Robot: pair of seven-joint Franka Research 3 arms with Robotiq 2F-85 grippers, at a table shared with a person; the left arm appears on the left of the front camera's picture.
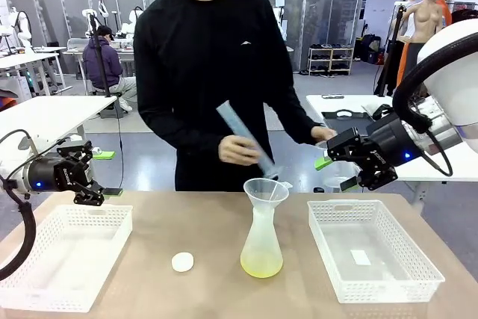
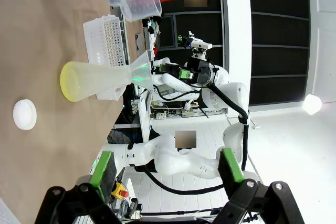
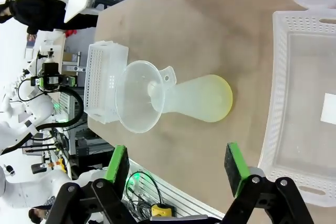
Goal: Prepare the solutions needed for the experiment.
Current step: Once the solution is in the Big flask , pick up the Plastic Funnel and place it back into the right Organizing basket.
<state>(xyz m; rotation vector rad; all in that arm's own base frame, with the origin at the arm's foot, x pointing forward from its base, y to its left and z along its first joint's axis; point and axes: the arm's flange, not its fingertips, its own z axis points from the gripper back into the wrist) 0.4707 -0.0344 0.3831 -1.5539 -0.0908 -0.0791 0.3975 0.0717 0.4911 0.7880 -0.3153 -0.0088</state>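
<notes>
A clear flask (image 1: 261, 238) stands mid-table with a funnel (image 1: 266, 190) in its neck. The pale yellow-green solution (image 1: 261, 265) lies shallow in its bottom, also seen as solution (image 3: 223, 100) and solution (image 2: 65, 82). The person's hand (image 1: 237, 149) tilts a clear graduated cylinder (image 1: 246, 134) down toward the funnel. My left gripper (image 1: 110, 174) hovers open and empty above the left basket, well left of the flask. My right gripper (image 1: 334, 173) hangs open and empty above the table's far right, right of the funnel. The wrist views show the left gripper (image 2: 167, 167) and right gripper (image 3: 178, 163) with jaws wide apart.
A white basket (image 1: 63, 255) sits at the front left, and a second white basket (image 1: 370, 255) at the front right holds a small white slip. A small white disc (image 1: 182, 261) lies left of the flask. The person's other hand (image 1: 323, 134) is behind my right gripper.
</notes>
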